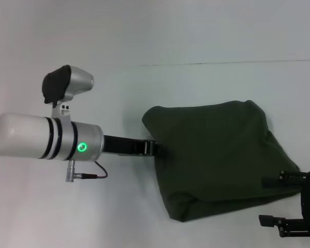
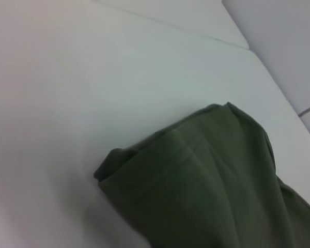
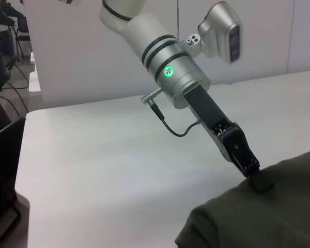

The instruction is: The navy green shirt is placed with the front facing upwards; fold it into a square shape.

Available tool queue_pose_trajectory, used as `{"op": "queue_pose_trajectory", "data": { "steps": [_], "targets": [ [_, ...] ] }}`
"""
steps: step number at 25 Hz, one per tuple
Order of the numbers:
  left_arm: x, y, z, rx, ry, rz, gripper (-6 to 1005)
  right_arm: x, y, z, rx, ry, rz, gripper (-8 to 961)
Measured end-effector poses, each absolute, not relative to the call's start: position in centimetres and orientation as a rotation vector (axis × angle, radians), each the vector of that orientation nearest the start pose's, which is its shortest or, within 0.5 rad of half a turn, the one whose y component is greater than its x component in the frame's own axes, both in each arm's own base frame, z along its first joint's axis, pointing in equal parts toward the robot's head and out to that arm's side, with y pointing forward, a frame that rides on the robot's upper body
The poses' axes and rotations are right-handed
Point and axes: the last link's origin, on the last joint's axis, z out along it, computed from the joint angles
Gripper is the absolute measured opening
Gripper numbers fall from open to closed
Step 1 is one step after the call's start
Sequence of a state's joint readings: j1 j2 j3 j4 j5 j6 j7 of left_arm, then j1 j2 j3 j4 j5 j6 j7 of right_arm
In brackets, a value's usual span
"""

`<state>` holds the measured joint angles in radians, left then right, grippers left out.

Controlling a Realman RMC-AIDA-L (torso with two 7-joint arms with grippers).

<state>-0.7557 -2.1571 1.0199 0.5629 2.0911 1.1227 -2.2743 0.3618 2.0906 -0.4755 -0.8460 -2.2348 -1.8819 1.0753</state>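
The navy green shirt (image 1: 217, 160) lies on the white surface (image 1: 93, 206), centre-right in the head view, bunched into a rough, puffy bundle w/ rounded corners, not flat. The cloth is soft, matte, dark olive knit w/ plain green showing; no lettering visible. Its lower edge is a thick rolled fold, and the right side sags in loose creases toward the right gripper. In the left wrist view a doubled edge w/ a stitched hem runs across the cloth (image 2: 206, 191), ending in a blunt folded corner lying on the surface.

The left gripper (image 1: 154, 148) reaches in from the left, at the shirt's left edge. In the right wrist view its black fingers (image 3: 250, 168) are together, pinched on the edge of the cloth where the fabric rises to a low ridge. Behind them: a black flat link, then a smooth silver cylindrical wrist (image 1: 75, 142) w/ black rings and a lit green ring light. A grey camera pod w/ a black cap (image 1: 67, 85) sits above it, and a thin black cable (image 1: 95, 173) loops from a metal plug under the wrist.

The right gripper (image 1: 292, 204) sits at the lower right, beside the shirt's right corner, w/ black angular fingers apart and nothing between them.

A thin seam line (image 1: 222, 63) crosses the far side of the surface. The left arm covers part of the surface left of the shirt.
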Motion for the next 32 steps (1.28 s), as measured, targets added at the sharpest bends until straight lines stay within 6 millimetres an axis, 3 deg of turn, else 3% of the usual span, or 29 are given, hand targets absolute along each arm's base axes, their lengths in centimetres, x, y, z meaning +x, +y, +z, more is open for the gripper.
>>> {"op": "queue_pose_trajectory", "data": {
  "steps": [21, 32],
  "targets": [
    [-24.5, 39.7, -1.3, -2.361, -1.478, -0.368, 46, 30.7, 26.5, 2.8, -2.802, 0.348, 0.577, 812],
    [-25.3, 39.7, -0.9, -2.335, -1.462, -0.357, 103, 30.2, 27.0, 2.4, -2.812, 0.364, 0.601, 814]
  ]
}}
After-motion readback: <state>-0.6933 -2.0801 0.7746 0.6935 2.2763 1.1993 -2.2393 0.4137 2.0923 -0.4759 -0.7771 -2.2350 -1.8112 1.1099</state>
